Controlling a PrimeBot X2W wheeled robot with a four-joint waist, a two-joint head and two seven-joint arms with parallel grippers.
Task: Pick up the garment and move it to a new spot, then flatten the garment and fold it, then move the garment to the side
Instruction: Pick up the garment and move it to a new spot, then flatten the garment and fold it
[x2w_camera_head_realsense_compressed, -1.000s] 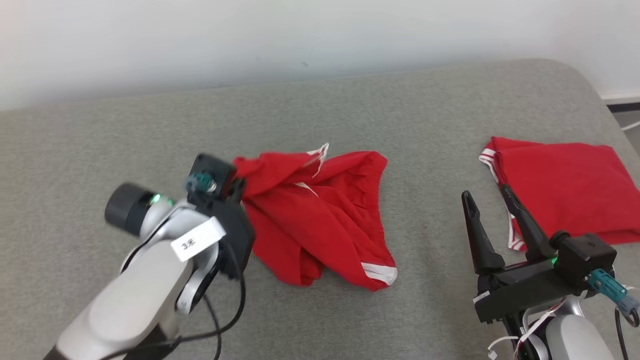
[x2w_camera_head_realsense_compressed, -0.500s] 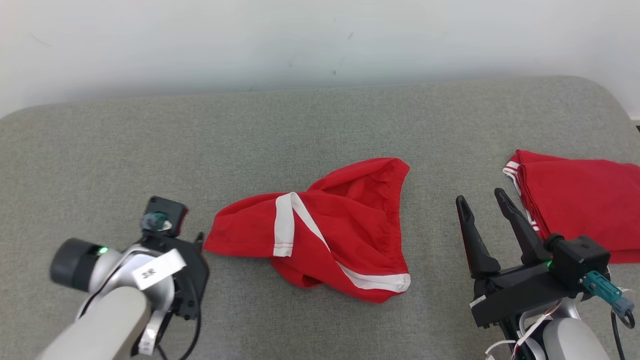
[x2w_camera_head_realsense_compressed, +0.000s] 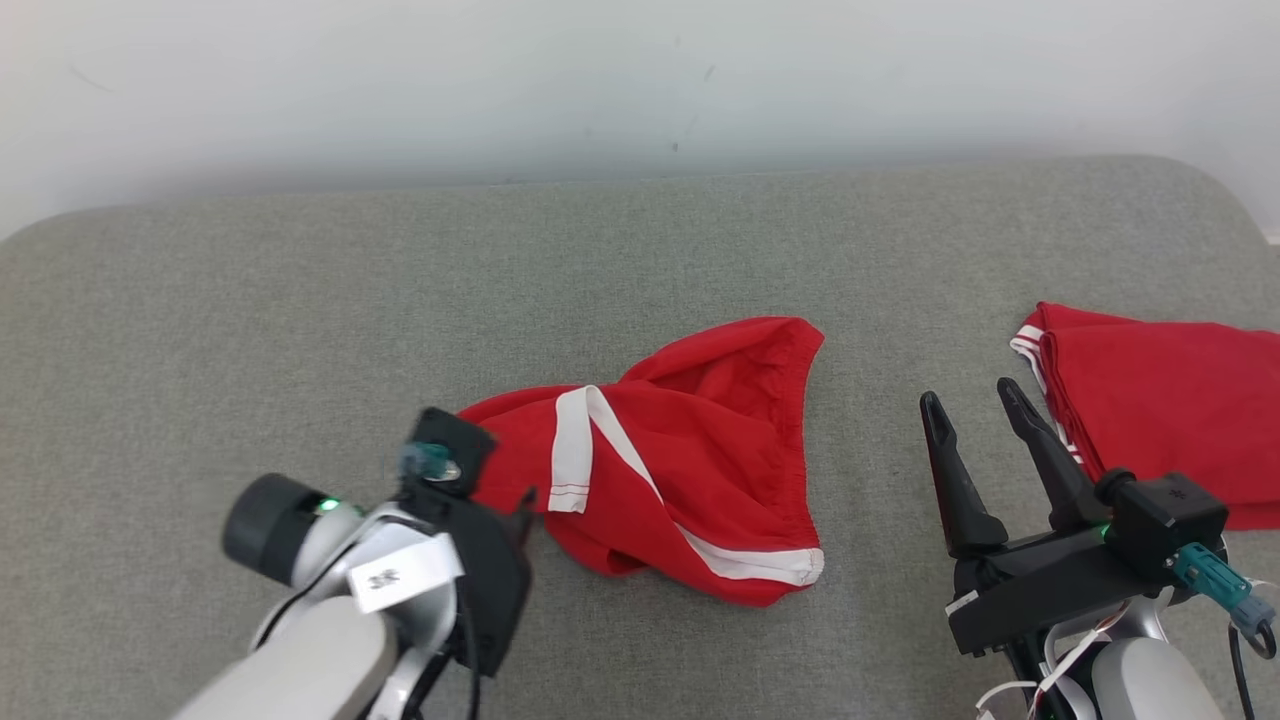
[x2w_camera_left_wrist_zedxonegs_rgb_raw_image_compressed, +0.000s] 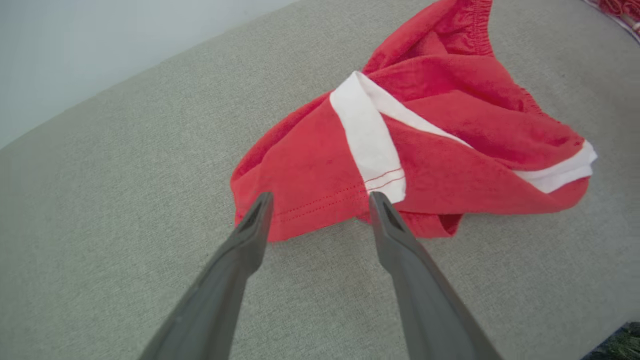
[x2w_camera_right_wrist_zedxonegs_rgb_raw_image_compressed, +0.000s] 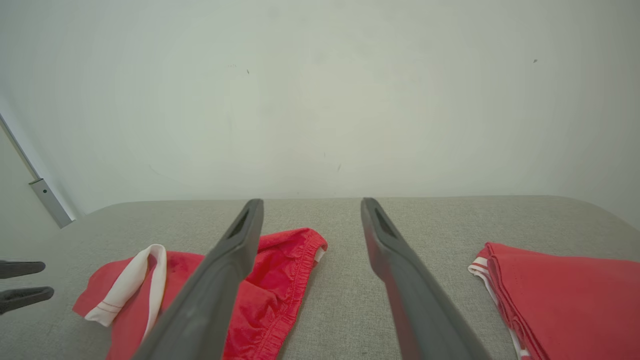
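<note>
The garment (x2w_camera_head_realsense_compressed: 690, 470), crumpled red shorts with white trim, lies in a heap on the grey padded surface (x2w_camera_head_realsense_compressed: 300, 320) near its middle. My left gripper (x2w_camera_head_realsense_compressed: 520, 505) is at the heap's near-left edge. In the left wrist view that gripper (x2w_camera_left_wrist_zedxonegs_rgb_raw_image_compressed: 320, 200) is open, its fingertips straddling the red hem of the garment (x2w_camera_left_wrist_zedxonegs_rgb_raw_image_compressed: 440, 145) and holding nothing. My right gripper (x2w_camera_head_realsense_compressed: 968, 395) stands open and empty to the right of the heap. From the right wrist, the garment (x2w_camera_right_wrist_zedxonegs_rgb_raw_image_compressed: 280, 290) lies low on the left behind one finger of the open right gripper (x2w_camera_right_wrist_zedxonegs_rgb_raw_image_compressed: 311, 202).
A second red garment (x2w_camera_head_realsense_compressed: 1160, 420), folded flat, lies at the right edge of the surface, close beside my right gripper; it is seen again (x2w_camera_right_wrist_zedxonegs_rgb_raw_image_compressed: 575, 295) in the right wrist view. A pale wall (x2w_camera_head_realsense_compressed: 640, 80) runs behind the surface.
My left gripper opened and let go of the garment, which dropped into a heap. It drew back left, then returned to the hem. The head camera also shifted.
</note>
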